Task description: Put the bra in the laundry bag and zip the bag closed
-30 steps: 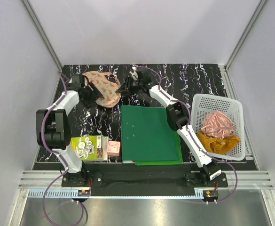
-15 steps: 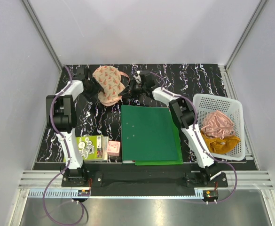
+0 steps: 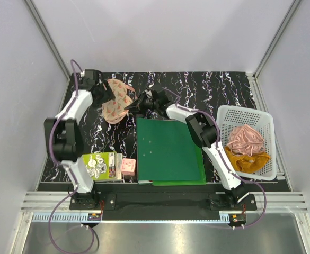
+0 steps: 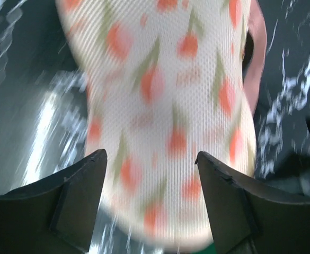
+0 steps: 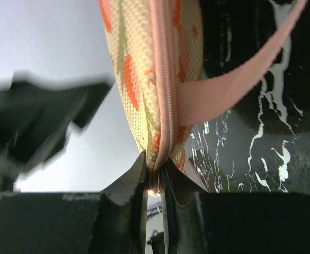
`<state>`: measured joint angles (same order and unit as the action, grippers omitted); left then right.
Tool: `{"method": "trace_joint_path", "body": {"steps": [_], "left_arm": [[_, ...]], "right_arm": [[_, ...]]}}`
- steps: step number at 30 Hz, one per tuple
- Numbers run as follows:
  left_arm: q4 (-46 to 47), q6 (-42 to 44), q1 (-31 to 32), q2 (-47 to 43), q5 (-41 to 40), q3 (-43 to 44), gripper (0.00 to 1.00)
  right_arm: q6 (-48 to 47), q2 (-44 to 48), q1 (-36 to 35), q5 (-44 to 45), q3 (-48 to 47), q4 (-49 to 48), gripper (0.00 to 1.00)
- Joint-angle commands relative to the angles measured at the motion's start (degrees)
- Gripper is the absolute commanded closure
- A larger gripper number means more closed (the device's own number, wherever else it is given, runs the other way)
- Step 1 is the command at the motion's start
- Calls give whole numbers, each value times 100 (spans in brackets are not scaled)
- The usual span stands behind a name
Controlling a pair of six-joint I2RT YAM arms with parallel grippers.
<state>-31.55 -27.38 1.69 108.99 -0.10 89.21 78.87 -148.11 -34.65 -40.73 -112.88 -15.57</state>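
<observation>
The laundry bag [image 3: 117,101] is cream with red tulips and lies at the back left of the table. It fills the left wrist view [image 4: 165,106], its mesh side facing the camera. My left gripper [image 3: 104,95] is open, its fingers [image 4: 80,185] spread on either side of the bag's near end [image 4: 150,159]. My right gripper [image 3: 135,104] is shut on the bag's zipped edge [image 5: 155,169], with the bag [image 5: 139,63] rising on edge above the fingers. The bag's pink loop [image 5: 234,84] hangs to the right. The bra is hidden.
A green folder [image 3: 168,151] lies in the middle of the table. A white basket [image 3: 245,109] at the right holds a pink satin cloth [image 3: 246,138] and a mustard cloth [image 3: 247,161]. A printed green booklet [image 3: 99,165] and a small pink box [image 3: 127,166] sit front left.
My left gripper swung from the bag's left side round to its back left. My right gripper moved left and nearer with the bag's edge. The bag turned narrower, more on edge.
</observation>
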Motion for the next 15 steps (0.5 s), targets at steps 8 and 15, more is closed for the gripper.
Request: {"method": "trace_joint_path", "body": {"steps": [8,15], "left_arm": [[376,-1846,-81,-3243,1029,-3117,21],[1792,-2773,-134,-2735,1713,-3526,11]], "right_arm": [[366,1249,-76,1164,705,-156,83],[463,1723,-94,1305,1365,-394,83]]}}
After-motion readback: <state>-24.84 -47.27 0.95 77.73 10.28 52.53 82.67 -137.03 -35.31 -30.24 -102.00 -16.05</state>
